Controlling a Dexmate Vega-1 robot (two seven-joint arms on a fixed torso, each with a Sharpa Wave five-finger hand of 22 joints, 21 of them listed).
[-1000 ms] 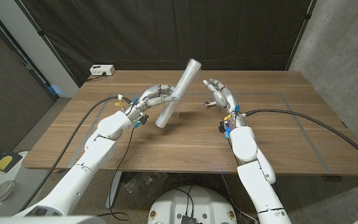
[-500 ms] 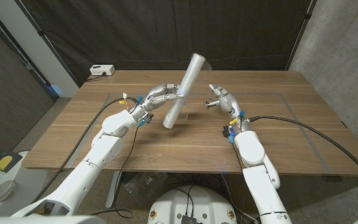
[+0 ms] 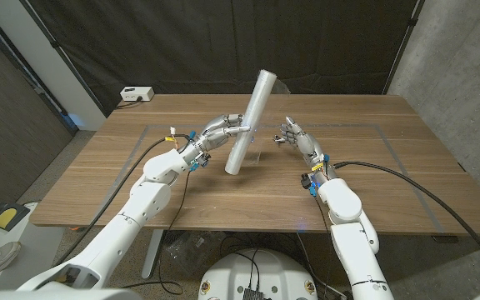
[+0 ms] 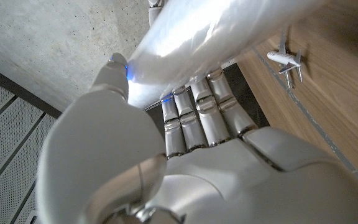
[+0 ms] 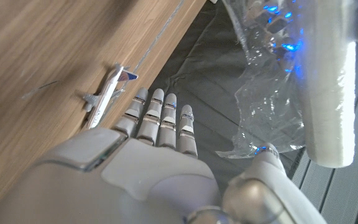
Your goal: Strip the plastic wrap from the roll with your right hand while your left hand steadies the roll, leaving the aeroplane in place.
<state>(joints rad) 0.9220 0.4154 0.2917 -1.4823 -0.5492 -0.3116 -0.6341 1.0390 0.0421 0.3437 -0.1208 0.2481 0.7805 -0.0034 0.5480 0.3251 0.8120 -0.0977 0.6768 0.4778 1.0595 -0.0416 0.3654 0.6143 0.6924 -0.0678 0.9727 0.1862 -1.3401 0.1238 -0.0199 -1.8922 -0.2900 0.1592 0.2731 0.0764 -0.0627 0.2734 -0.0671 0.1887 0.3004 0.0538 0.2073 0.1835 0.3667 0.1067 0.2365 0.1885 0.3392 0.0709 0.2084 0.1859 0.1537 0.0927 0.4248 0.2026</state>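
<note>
Left robot hand (image 3: 217, 131) gripped the white cylindrical roll of clear plastic wrap (image 3: 249, 122), tilted above the tabletop (image 3: 373, 179). Right robot hand (image 3: 295, 138), fingers spread, held nothing. Next move, probably: pinch the loose crinkled film (image 5: 263, 112); small white toy aeroplane (image 4: 285, 60) stays put.

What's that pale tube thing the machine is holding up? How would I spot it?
Look above the middle of the wooden table. The robot's left hand grips a roll there, tilted and lifted off the wood. It is a long whitish cylinder with clear, crinkled plastic wrap hanging loose from it.
</note>
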